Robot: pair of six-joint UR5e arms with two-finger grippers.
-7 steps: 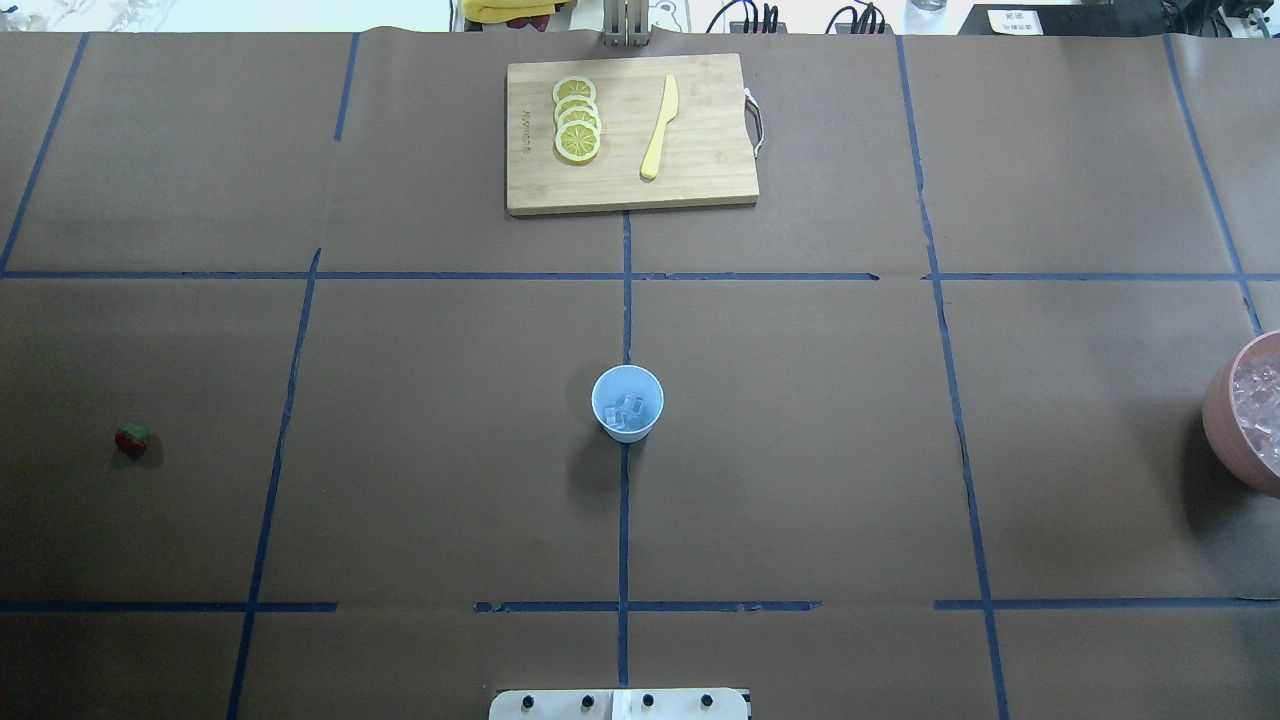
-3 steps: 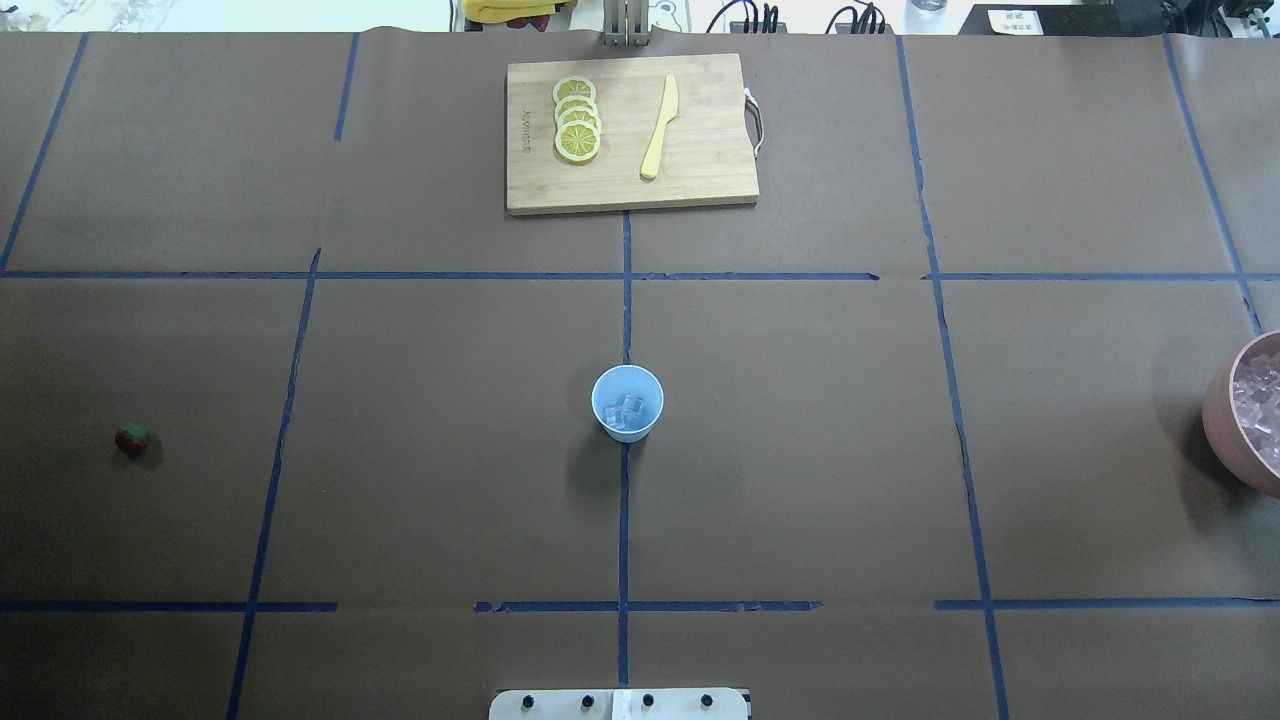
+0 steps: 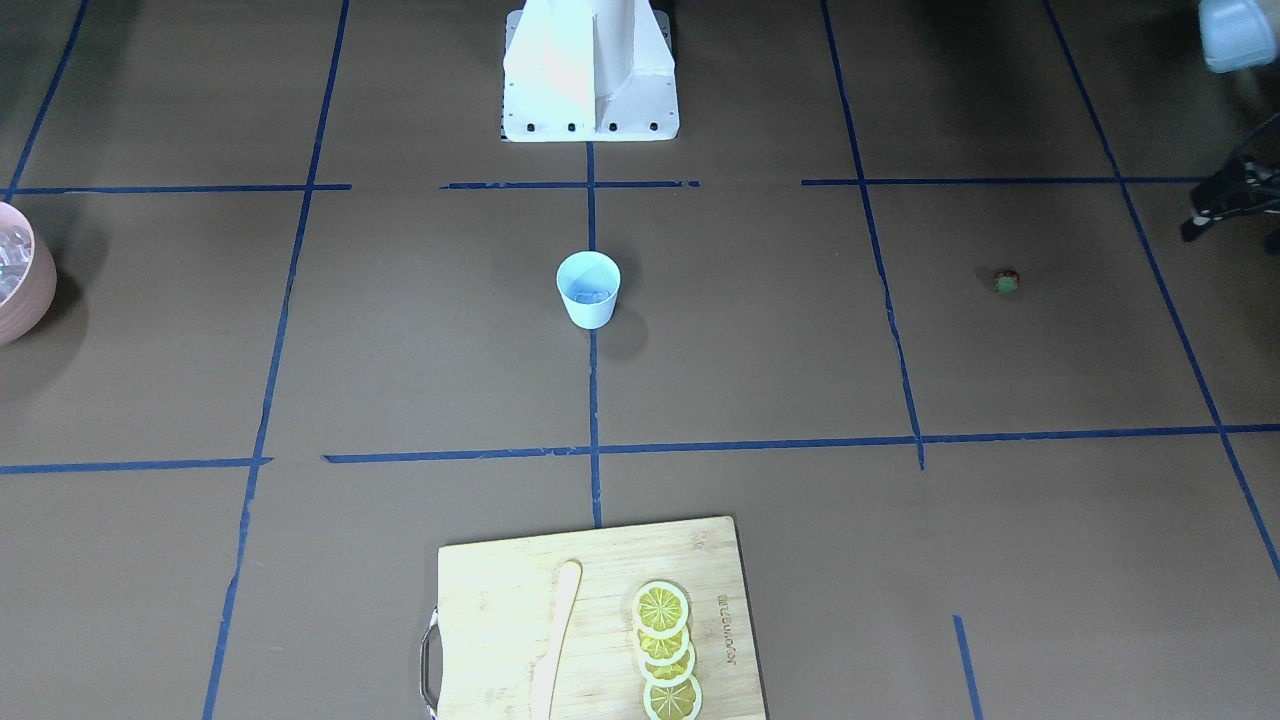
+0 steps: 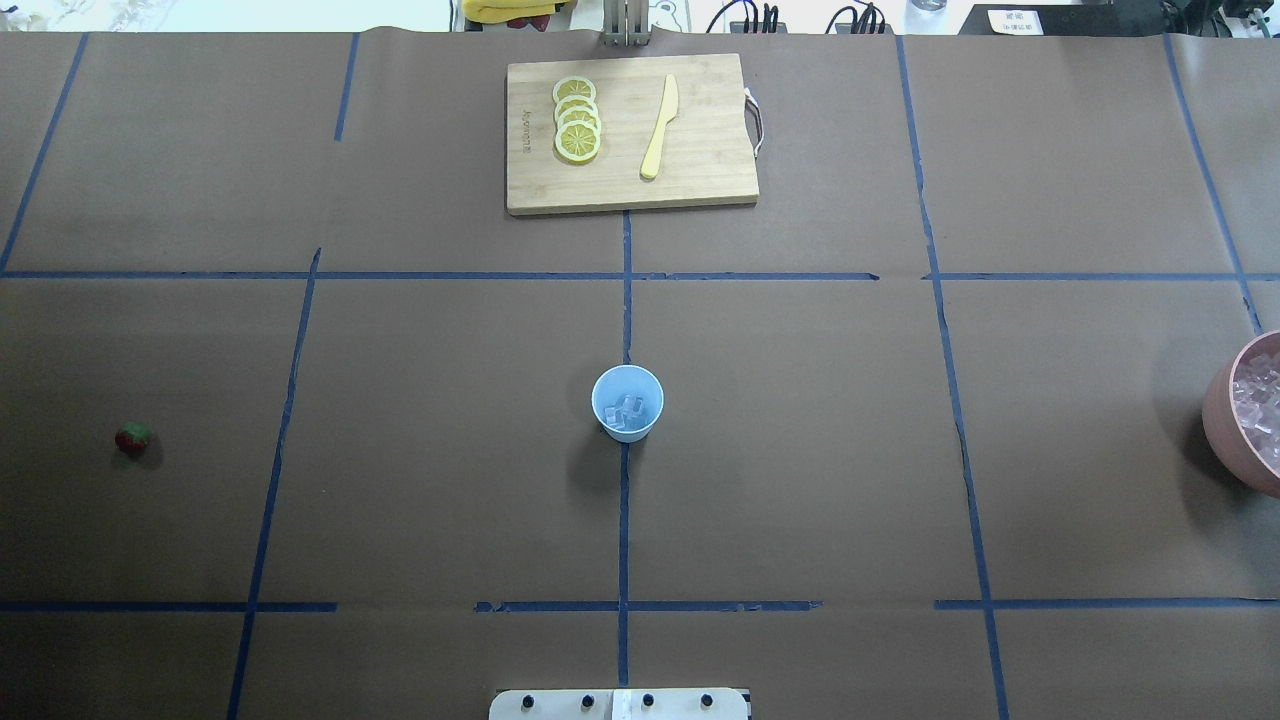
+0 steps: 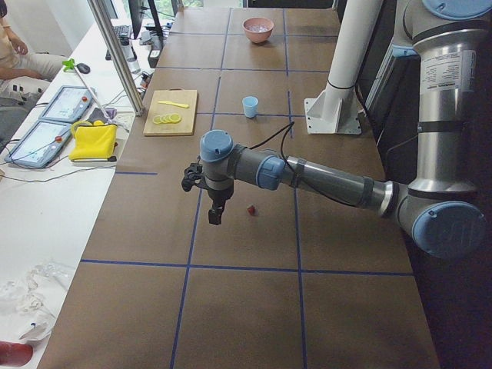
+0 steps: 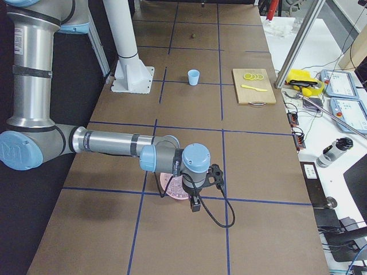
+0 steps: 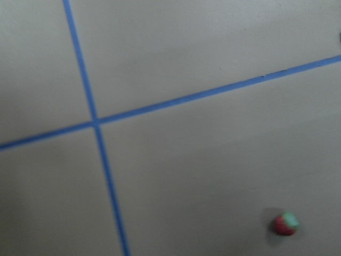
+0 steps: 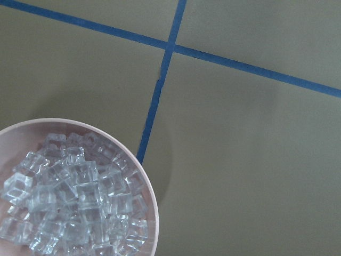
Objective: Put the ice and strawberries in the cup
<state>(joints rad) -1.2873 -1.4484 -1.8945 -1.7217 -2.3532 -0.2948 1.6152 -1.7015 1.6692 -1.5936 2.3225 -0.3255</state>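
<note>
The counter (image 4: 800, 450) has its things spread wide, probably so each arm works its own end. The pink bowl (image 8: 153, 205), heaped with ice (image 8: 74, 202), lies right under the right hand (image 6: 195, 204), which hovers over its rim. I cannot tell whether that hand is released or clenched. The cup (image 4: 627, 403) stands well apart from both hands, between them, where either could reach it. The strawberry (image 7: 285, 224) lies just beside and below the left hand (image 5: 215, 214), which is open. A few cubes (image 4: 629, 408) sit in the cup, so the berry looks next.
</note>
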